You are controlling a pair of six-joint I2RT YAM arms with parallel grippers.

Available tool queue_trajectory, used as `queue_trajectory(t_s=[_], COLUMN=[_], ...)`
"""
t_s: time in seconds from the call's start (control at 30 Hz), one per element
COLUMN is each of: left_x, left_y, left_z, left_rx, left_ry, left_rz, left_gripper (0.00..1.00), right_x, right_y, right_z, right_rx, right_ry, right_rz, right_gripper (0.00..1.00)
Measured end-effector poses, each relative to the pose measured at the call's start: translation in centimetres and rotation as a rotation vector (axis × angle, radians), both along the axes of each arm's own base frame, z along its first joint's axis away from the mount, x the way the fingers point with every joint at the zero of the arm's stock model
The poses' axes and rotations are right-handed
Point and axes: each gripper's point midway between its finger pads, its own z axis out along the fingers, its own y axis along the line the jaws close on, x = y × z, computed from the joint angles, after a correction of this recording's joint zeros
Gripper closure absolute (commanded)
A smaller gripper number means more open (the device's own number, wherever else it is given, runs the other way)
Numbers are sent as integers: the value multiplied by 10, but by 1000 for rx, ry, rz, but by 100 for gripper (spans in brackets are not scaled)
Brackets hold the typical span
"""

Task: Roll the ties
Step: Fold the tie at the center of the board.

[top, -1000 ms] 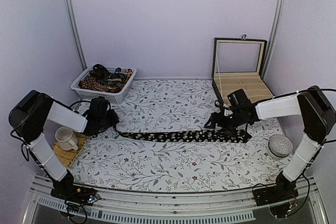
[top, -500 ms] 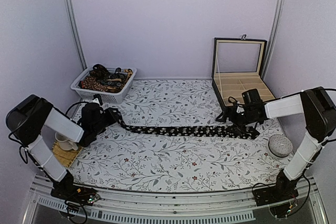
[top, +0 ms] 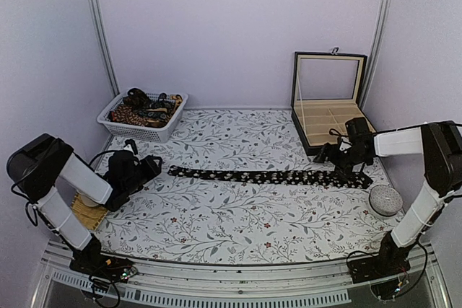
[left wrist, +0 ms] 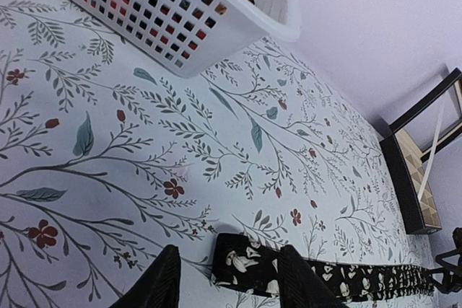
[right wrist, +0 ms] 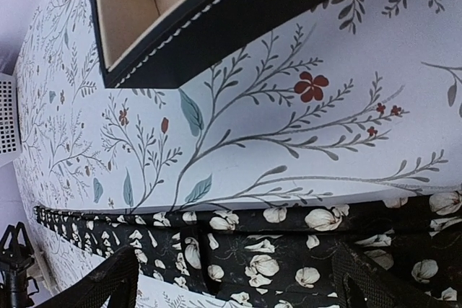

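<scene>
A black tie [top: 267, 177] with pale flower specks lies stretched flat across the table, narrow end on the left and wide end on the right. My left gripper [top: 147, 166] is open just left of the narrow end. In the left wrist view the tie [left wrist: 249, 268] end rests on the table between the parted fingers of the left gripper [left wrist: 229, 256], not pinched. My right gripper [top: 346, 164] hovers open over the wide end. In the right wrist view the tie [right wrist: 289, 250] lies flat below the right gripper [right wrist: 234, 268], whose fingers stand wide apart.
A white mesh basket [top: 172, 126] at the back left holds more ties [top: 144, 109]. An open black box [top: 332, 117] with compartments stands at the back right. A round grey object [top: 385, 198] lies near the right edge. A bamboo mat [top: 89, 214] sits by the left arm.
The left gripper opened and let go of the narrow end. The tie slid right and now lies straight. The right gripper moved right along the wide end.
</scene>
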Motion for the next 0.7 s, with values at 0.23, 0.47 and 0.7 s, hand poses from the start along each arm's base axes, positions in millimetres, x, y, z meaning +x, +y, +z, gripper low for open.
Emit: queue_trajectory(t_s=[0.23,0.47,0.7], left_x=[-1,-3,-1], left_y=[-17,-41,-47], left_z=[11,-2,-21], left_rx=[-15,-56,-95], left_ry=[-35,0,72], left_rz=[-103,-259,-317], left_gripper=[52,55,57], right_x=[7,2,-8], right_y=[30,48,54], right_z=[47,81,77], right_rx=[-29,-26,-42], right_ry=[-118,-210,-185], right_rz=[116,185,228], right_gripper=[7,6,7])
